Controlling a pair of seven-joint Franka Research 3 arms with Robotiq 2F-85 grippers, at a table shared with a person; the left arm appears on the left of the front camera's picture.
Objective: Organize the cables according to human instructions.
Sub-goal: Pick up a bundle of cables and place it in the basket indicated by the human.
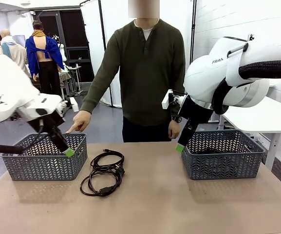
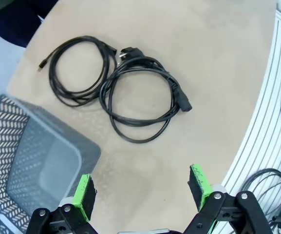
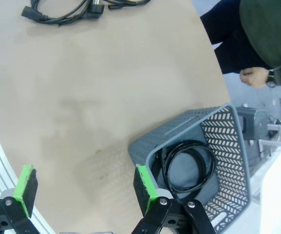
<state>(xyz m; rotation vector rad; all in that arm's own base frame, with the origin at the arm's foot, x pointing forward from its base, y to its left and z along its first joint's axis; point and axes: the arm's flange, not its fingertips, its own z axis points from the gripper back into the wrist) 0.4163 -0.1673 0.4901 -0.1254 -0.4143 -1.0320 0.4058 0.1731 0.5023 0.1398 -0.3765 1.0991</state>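
Black cables (image 1: pixel 103 173) partly sorted, two left on the desk (image 1: pixel 179 204).
One coil (image 3: pixel 189 165) was seen in the right basket (image 1: pixel 218 165); the left pincer (image 2: pixel 141 187) and right pincer (image 3: pixel 85 187) were held spread and empty.

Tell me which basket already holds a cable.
The right basket, beside the right gripper: a coiled black cable lies inside. The left basket has a bare floor.
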